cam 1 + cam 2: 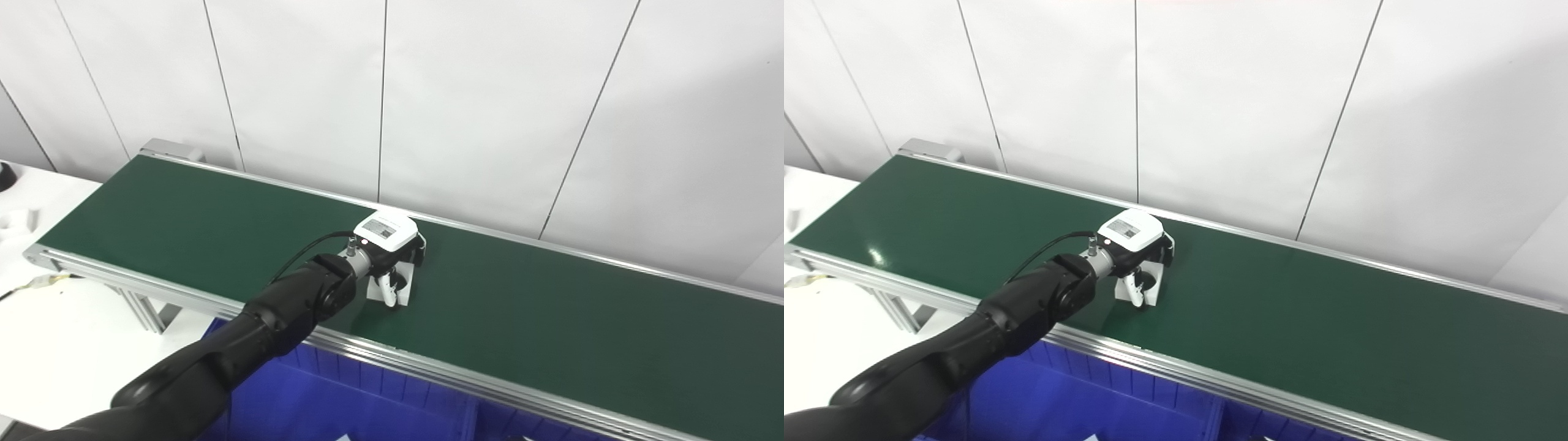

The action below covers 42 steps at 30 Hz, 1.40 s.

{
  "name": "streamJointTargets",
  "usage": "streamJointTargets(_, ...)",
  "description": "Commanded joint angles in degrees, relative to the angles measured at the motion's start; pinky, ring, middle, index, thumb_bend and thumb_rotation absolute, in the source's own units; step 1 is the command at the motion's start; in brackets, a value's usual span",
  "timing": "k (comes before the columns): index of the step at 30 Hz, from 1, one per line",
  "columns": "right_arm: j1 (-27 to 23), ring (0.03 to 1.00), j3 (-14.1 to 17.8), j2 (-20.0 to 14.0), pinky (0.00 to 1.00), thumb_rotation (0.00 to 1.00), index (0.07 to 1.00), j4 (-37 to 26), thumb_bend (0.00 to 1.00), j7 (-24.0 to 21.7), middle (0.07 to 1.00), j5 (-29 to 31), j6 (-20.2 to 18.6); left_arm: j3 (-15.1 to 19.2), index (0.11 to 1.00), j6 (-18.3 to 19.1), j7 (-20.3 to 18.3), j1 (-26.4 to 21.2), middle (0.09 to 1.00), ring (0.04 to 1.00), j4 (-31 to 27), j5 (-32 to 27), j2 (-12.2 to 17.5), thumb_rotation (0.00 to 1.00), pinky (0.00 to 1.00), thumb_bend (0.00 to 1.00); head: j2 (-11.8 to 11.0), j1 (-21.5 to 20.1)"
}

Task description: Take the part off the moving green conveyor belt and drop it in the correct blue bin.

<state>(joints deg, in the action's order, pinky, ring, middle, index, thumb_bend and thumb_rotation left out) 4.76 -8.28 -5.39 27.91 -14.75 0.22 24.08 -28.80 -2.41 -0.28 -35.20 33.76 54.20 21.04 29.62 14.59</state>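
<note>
Left eye view: The left hand (392,260) is extended over the green conveyor belt (551,318), positioned directly on top of a pale flat part (401,296). The fingers (386,291) point down and reach the part's near edge. Whether they have closed on the part cannot be told; the hand's white housing hides most of the contact. The part lies on the belt surface, not lifted. Judgement: the approach is complete, the grasp is in progress or about to start. The lift, the transfer and the release all remain.

Right eye view: The same arrangement appears. The part (1153,294) sits flat on the belt (1304,306) beneath the left hand (1139,257), well inside both belt rails. A blue bin (1078,404) stands below the near rail, just beside the arm. A divider wall shows at its right side, so a second compartment adjoins it. Which compartment is correct cannot be determined. The right hand is only just visible at the bottom edge of both views.
</note>
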Motion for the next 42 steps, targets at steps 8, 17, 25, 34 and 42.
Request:
streamJointTargets(8,-1.39,0.684,0.3,0.51,0.61,0.21,0.739,-0.73,0.86,-0.56,0.766,0.53,2.84,3.09,0.538,1.92,-3.04,-1.84,0.514,0.4,-9.9,-2.65,0.88,0.0,0.36,0.5,0.49,2.1)
streamJointTargets(17,-2.27,0.696,1.32,0.97,0.62,0.2,0.746,0.27,0.85,-1.99,0.772,1.33,2.84,10.75,0.53,4.53,-9.9,4.34,0.505,0.418,-29.03,-11.77,0.99,0.0,0.42,0.5,1.81,4.61)
streamJointTargets(25,-2.29,0.728,3.71,0.92,0.68,0.25,0.766,-0.6,0.84,-5.42,0.789,3.1,2.84,18.79,0.523,9.94,-13.42,13.87,0.502,0.431,-46.13,-20.81,-0.55,0.0,0.42,0.5,6.1,6.72)
streamJointTargets(34,-2.76,0.723,5.79,0.36,0.68,0.26,0.765,-2.05,0.84,-7.79,0.791,3.55,2.84,24.93,0.52,10.99,-11.89,24.37,0.491,0.45,-53.88,-28.66,-3.19,0.0,0.46,0.5,11.48,9.3)
streamJointTargets(42,-3.45,0.709,6.12,0.07,0.65,0.28,0.755,-4.41,0.88,-7.08,0.782,3.46,2.84,24.93,0.524,12.26,-12.68,29.91,0.488,0.452,-57.29,-28.93,-3.81,0.0,0.47,0.5,17.59,9.9)
